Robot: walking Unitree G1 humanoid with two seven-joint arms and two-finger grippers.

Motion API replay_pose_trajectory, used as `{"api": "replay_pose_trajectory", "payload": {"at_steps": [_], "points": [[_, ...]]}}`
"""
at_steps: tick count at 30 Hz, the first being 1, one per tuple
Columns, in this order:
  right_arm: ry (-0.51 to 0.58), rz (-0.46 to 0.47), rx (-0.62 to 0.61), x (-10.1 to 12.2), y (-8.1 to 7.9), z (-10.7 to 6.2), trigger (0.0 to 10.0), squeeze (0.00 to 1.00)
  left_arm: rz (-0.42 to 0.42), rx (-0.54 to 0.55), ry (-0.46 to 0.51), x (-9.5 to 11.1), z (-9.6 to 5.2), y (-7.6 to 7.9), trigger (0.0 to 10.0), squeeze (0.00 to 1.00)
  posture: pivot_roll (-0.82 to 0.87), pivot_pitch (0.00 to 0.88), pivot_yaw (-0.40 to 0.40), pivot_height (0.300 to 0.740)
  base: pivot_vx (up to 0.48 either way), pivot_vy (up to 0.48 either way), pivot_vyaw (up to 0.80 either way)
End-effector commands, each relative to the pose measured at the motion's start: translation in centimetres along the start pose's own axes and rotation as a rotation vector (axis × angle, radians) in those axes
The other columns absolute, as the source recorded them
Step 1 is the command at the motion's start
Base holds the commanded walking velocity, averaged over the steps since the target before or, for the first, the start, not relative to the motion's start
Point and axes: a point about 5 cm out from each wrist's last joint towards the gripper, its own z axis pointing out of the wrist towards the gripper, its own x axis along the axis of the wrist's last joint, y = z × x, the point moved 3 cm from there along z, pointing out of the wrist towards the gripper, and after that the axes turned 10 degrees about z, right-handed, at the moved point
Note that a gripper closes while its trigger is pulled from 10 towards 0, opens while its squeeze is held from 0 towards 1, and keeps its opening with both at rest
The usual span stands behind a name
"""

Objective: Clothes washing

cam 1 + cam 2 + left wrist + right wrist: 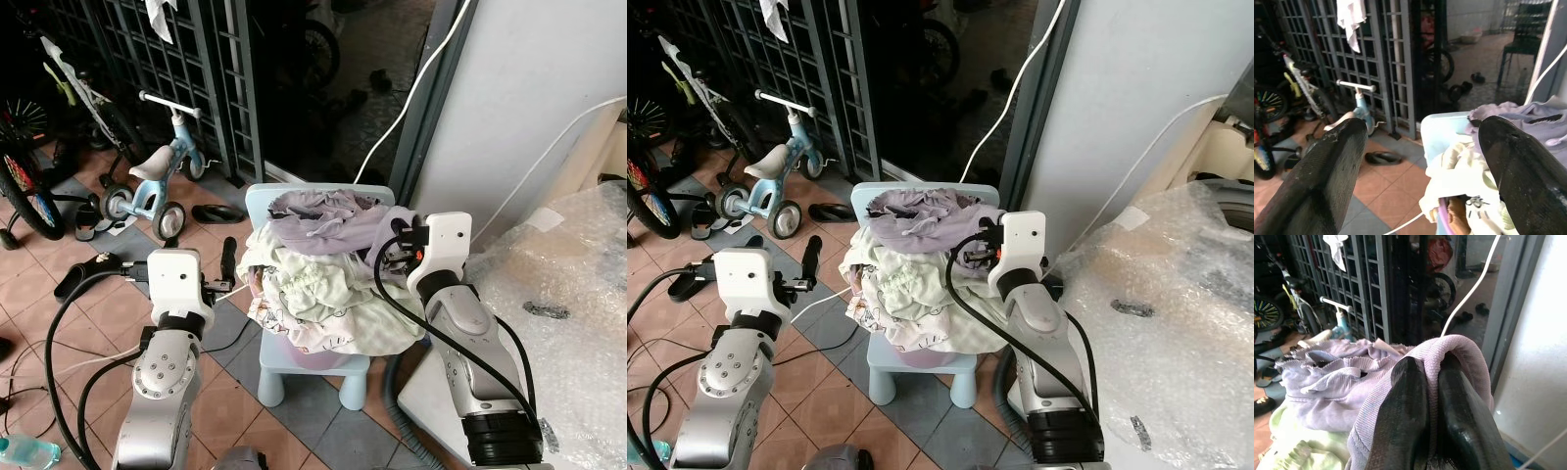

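A heap of clothes [323, 284] is piled on a small light-blue chair [313, 367]. On top lies a lilac garment [323, 220]; pale green and printed white pieces hang below it. My right gripper [392, 247] is at the heap's right side, shut on a fold of the lilac garment [1449, 352], whose cloth wraps over both fingers [1405, 416]. My left gripper [230, 264] stands open just left of the heap, level with its middle, its fingers [1327, 171] wide apart and holding nothing.
A bubble-wrapped machine [568, 323] stands close on the right, with a grey hose [411, 431] at its foot. Behind the chair are a metal grille gate [167, 59], a child's balance bike [152, 181], bicycles [29, 147] and sandals [217, 212]. A white cable [411, 98] runs up the wall.
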Motion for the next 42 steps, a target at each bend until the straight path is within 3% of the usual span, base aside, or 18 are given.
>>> {"api": "replay_pose_trajectory", "payload": {"at_steps": [1,7,9,21,25,26,27,30,32,37,42], "points": [[0.009,-0.020,0.009,0.1,-0.2,-0.3,10.0,0.00,0.019,-0.008,-0.027,-0.3,0.1,0.3,10.0,0.00,0.00,0.000,0.008,0.740,0.000,0.000,0.00],[0.010,-0.030,0.008,0.1,0.1,-0.6,10.0,0.00,0.028,-0.022,-0.041,-0.3,0.3,0.7,10.0,0.00,-0.01,0.000,0.003,0.740,0.000,0.000,0.00],[0.006,0.020,-0.004,0.2,0.1,-0.4,10.0,0.00,0.021,-0.019,-0.036,-0.2,0.3,0.8,10.0,0.00,-0.01,0.000,0.003,0.740,0.000,0.000,-0.80],[0.037,-0.025,0.043,1.0,-0.7,-0.1,10.0,0.00,0.014,-0.021,-0.052,-0.4,0.4,0.7,10.0,0.00,-0.02,0.000,-0.001,0.740,0.000,0.000,-0.80],[0.121,0.014,0.183,3.7,-3.4,0.4,10.0,0.00,0.011,-0.018,-0.051,-0.5,0.5,0.7,10.0,0.00,-0.02,0.000,-0.001,0.740,0.000,0.000,-0.11],[0.186,0.089,0.270,6.4,-5.4,0.9,10.0,0.00,0.012,-0.013,-0.052,-0.5,0.6,0.7,10.0,0.00,-0.02,0.000,0.000,0.740,0.000,0.000,0.00],[0.215,0.119,0.295,7.4,-5.9,1.0,10.0,0.00,0.013,-0.010,-0.051,-0.5,0.6,0.7,10.0,0.00,-0.02,0.000,0.000,0.740,0.000,0.000,0.00],[0.294,0.160,0.315,10.1,-6.2,1.3,10.0,0.00,0.027,0.001,-0.045,-0.4,0.7,0.6,10.0,0.00,-0.02,0.000,-0.002,0.740,0.000,0.000,0.00],[0.335,0.154,0.285,11.4,-5.7,1.6,10.0,0.00,0.021,0.013,-0.042,-0.4,0.8,0.6,10.0,0.00,-0.02,0.000,-0.004,0.740,0.000,0.000,0.00],[0.278,0.097,0.241,9.5,-4.4,1.5,10.0,0.00,0.016,0.031,-0.050,-0.5,1.0,0.6,10.0,0.00,-0.02,0.000,-0.006,0.740,0.000,0.000,0.00],[0.268,0.075,0.240,9.2,-4.6,1.5,10.0,0.00,0.025,0.025,-0.049,-0.6,1.1,0.7,10.0,0.00,-0.02,0.000,-0.003,0.740,0.000,0.000,0.00]]}}
